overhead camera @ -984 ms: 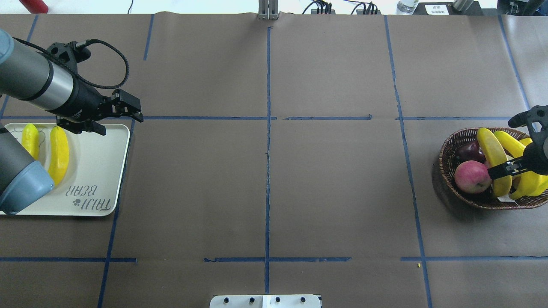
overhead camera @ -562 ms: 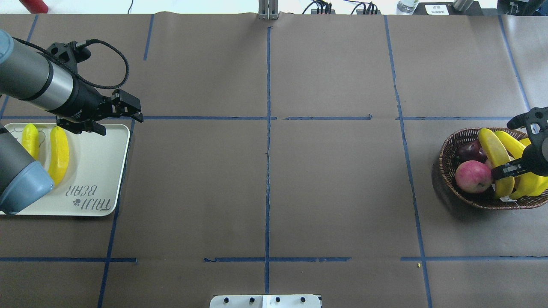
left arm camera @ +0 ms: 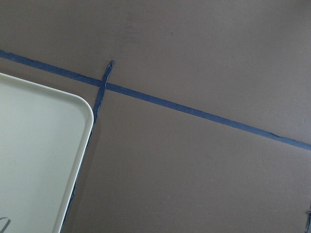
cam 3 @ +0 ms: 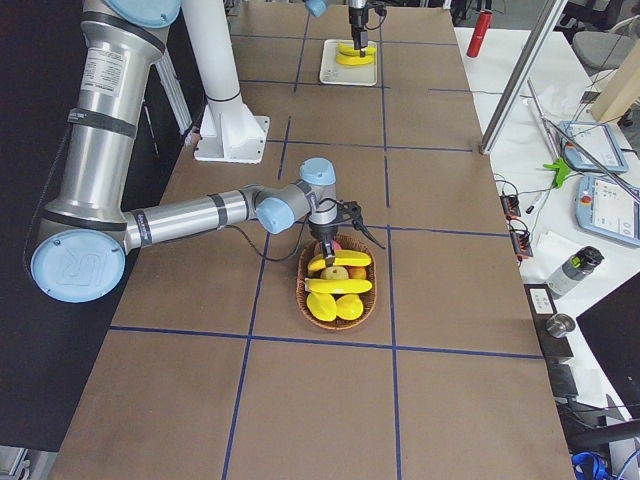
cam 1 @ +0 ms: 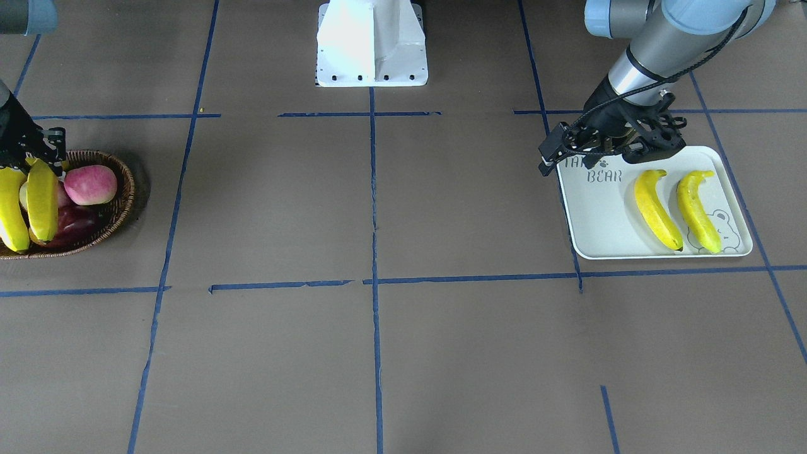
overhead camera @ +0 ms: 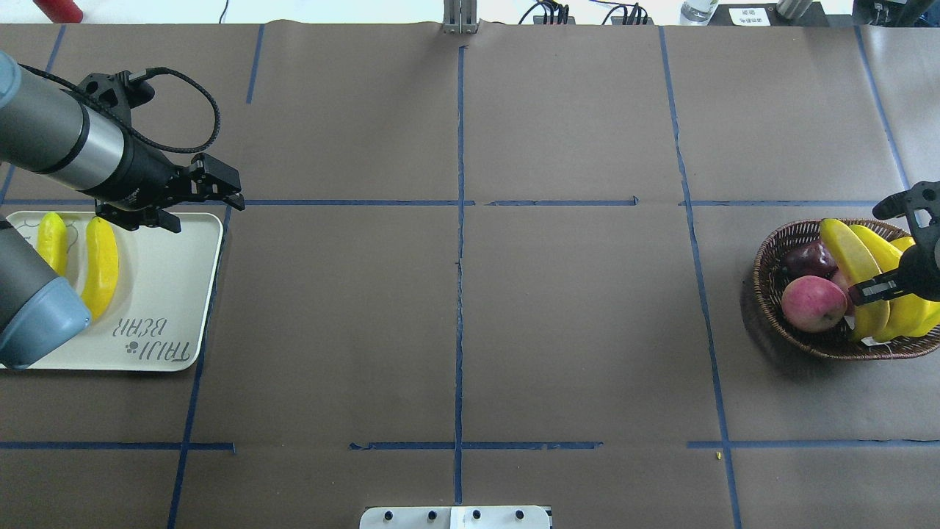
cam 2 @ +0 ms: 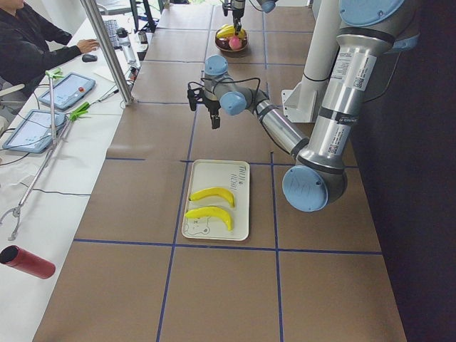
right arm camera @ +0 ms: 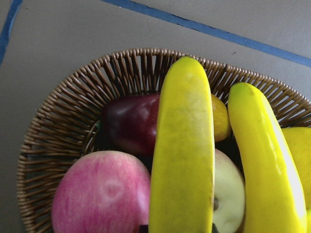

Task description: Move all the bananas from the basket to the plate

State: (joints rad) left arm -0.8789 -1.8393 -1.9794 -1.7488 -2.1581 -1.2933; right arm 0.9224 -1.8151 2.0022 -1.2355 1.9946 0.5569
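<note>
where the overhead view is read as a clock dial, the plate [overhead camera: 172,308] lies at 9 o'clock on the brown paper table [overhead camera: 573,316] and the basket [overhead camera: 764,290] at 3 o'clock, well apart.

plate: pale off-white, rounded corners, "taiji bear" lettering at its 5 o'clock corner. two bananas on it, side by side, not touching: inner banana [overhead camera: 101,257] and outer banana [overhead camera: 51,239]. both bright yellow, smooth, gently curved, lying along the 12–6 line. the left arm's elbow [overhead camera: 40,316] covers the outer banana's 6 o'clock end.

left gripper [overhead camera: 209,207] hangs over the plate's 1 o'clock corner, fingers spread, nothing between them. its wrist camera sees only that corner and blue tape [left arm camera: 194,110].

basket: oval brown wicker, dark inside. top banana [right arm camera: 182,145] rides above the other fruit, running 11 to 5, far tip past the rim. skin yellow, faintly mottled green. right gripper [overhead camera: 872,290] is clamped on it near the 5 o'clock end; a dark finger edge shows at each flank in the wrist view. second banana [right arm camera: 265,155] lies just beside it toward 3 o'clock. pink-red apple [overhead camera: 811,303] at the basket's 9 o'clock, dark red fruit [overhead camera: 806,258] at 10 o'clock, pale apple [right arm camera: 228,194] between and beneath the two bananas. more yellow fruit [overhead camera: 914,316] at 4 o'clock; kind unclear.
</note>
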